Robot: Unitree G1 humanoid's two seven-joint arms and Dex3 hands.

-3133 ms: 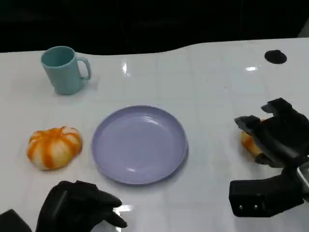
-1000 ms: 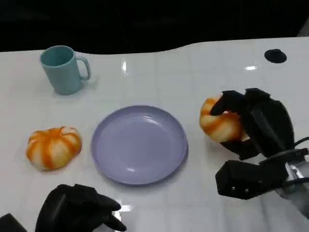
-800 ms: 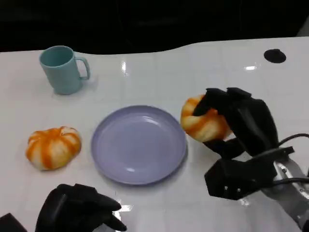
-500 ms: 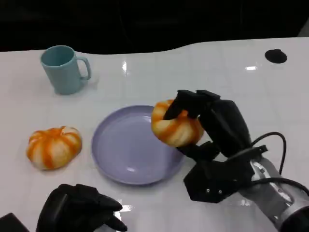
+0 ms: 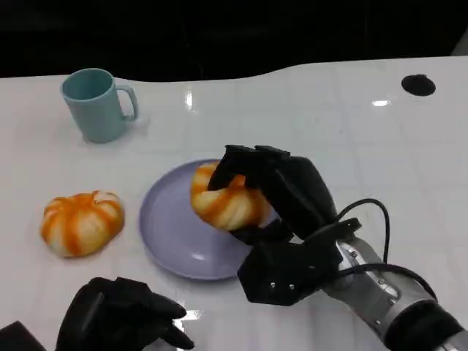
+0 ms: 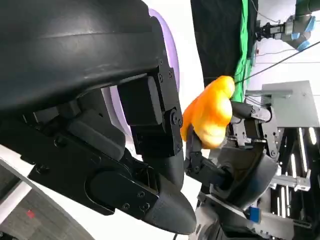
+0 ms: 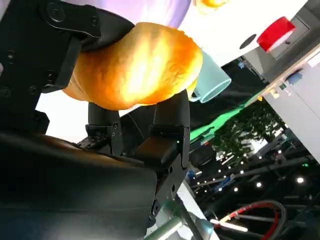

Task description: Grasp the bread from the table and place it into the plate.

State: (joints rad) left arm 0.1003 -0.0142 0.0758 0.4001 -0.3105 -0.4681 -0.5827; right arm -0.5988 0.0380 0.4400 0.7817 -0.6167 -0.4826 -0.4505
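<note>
Bread (image 5: pixel 223 203): orange with pale cream stripes. Second bread (image 5: pixel 81 222): same orange, white-striped. Plate (image 5: pixel 164 223): plain lavender. Mug (image 5: pixel 96 104): pale teal. Table (image 5: pixel 351 139): glossy white, faint grid lines, one black round spot (image 5: pixel 417 85). Right hand (image 5: pixel 281 194) and left hand (image 5: pixel 121 318): black.

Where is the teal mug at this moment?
In the head view the mug stands at the table's far left, beyond the second bread and up-left of the plate.

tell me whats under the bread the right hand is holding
The plate lies under the bread, which the right robot hand holds over its right half. Whether the bread touches the plate is hidden by the bread and fingers.
</note>
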